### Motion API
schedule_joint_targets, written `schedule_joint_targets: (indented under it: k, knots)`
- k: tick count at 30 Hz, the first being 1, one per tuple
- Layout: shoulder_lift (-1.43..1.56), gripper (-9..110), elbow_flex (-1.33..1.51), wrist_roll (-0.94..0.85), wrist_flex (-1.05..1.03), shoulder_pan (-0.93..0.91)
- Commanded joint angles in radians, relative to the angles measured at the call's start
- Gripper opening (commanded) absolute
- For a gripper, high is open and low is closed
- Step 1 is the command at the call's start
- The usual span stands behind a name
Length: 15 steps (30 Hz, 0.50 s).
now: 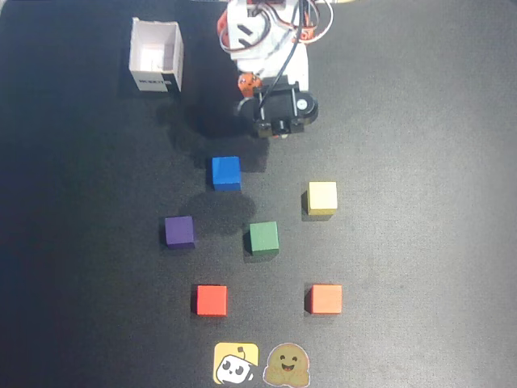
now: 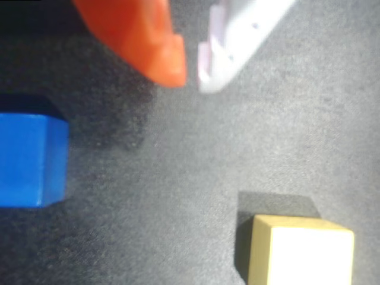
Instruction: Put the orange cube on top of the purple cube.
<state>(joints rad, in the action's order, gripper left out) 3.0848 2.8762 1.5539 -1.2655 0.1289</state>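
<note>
Overhead, matte orange cube (image 1: 325,298) below and right of the green cube (image 1: 263,238), purple cube (image 1: 179,231) left of it, both on dark felt mat (image 1: 420,242), gripper (image 2: 191,74) nearly closed, empty.

I see the arm (image 1: 266,48) built from white and orange plastic links, with black, red and white cables looped over the top and a black motor block; the gripper (image 2: 191,74) pairs one orange finger with one white finger
</note>
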Motion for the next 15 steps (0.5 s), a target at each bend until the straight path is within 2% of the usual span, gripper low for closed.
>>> schedule_joint_targets:
  k: [1, 6, 9, 15]
  knots:
    - [0.008, 9, -0.003, -0.02, 0.035, 0.006]
    - [0.005, 17, -0.038, 0.006, 0.049, 0.041]
    - [-0.077, 17, -0.094, 0.011, 0.074, 0.049]
    - [-0.578, 17, -0.42, 0.029, 0.117, 0.066]
